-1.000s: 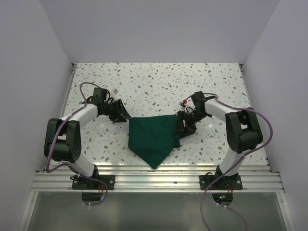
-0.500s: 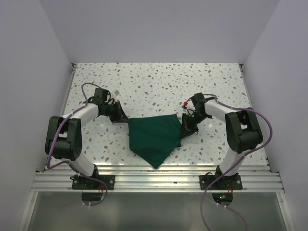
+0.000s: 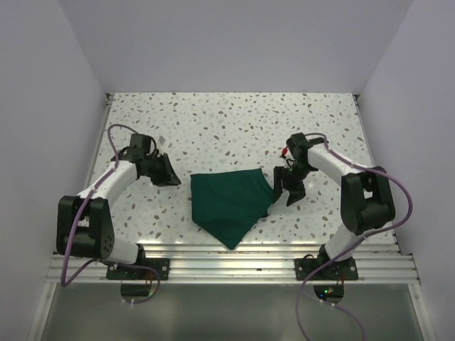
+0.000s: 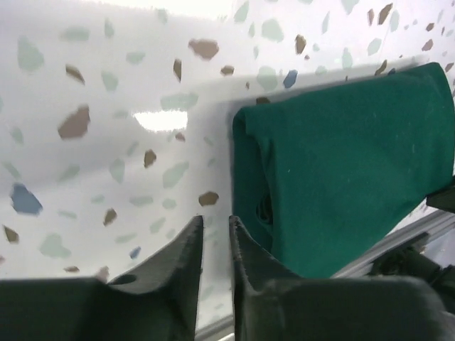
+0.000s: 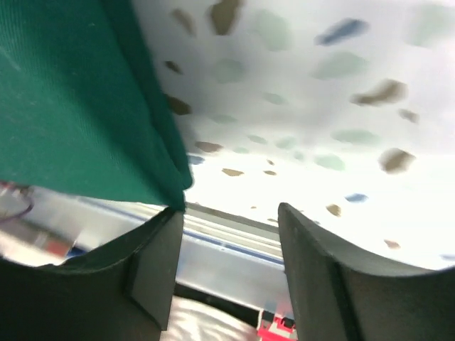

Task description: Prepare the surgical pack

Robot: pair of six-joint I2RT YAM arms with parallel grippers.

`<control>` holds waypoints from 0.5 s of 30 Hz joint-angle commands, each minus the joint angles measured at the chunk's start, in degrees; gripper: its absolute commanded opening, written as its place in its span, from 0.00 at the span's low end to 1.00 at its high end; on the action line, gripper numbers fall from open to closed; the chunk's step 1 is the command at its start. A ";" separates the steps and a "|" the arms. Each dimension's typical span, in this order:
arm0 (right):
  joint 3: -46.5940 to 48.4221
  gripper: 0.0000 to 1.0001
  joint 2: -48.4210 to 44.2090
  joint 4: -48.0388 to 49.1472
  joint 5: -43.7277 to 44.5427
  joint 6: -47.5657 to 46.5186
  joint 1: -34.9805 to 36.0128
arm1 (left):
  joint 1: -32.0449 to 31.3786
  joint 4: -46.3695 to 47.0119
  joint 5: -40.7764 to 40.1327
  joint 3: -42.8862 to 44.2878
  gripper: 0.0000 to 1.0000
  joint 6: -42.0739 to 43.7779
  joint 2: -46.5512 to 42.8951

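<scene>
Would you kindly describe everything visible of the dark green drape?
The drape is dark green woven cloth, folded into a bundle with a straight far edge and a point toward the arm bases. It lies on the speckled table between the arms. Layered folds show at its left edge. The left gripper stands apart from it; the right gripper, jaws open, sits at its right corner, contact unclear.

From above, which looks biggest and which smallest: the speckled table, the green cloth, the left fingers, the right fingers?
Largest to smallest in the top view:
1. speckled table
2. green cloth
3. left fingers and right fingers: these look about the same size, so I won't rank one over the other.
</scene>
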 commanded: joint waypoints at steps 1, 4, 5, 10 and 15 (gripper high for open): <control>4.09 0.56 -3.14 -5.99 14.63 4.30 -0.43 | -1.46 -4.74 -1.52 -4.97 0.12 -2.21 -1.50; 6.03 0.48 -1.84 -6.35 16.78 3.69 -0.52 | -4.88 -4.31 -1.79 -6.22 0.08 -3.35 -1.33; 6.64 0.43 -0.95 -6.17 15.47 3.43 -0.43 | -6.81 -4.30 -1.79 -6.13 0.08 -3.62 -0.81; 4.28 0.10 4.92 -2.66 5.71 4.04 1.40 | -10.43 -3.43 -1.53 -5.95 0.06 -5.99 1.13; 5.16 0.10 9.15 3.84 0.71 7.99 4.49 | -11.04 -1.32 0.31 -9.37 0.07 -7.40 -0.18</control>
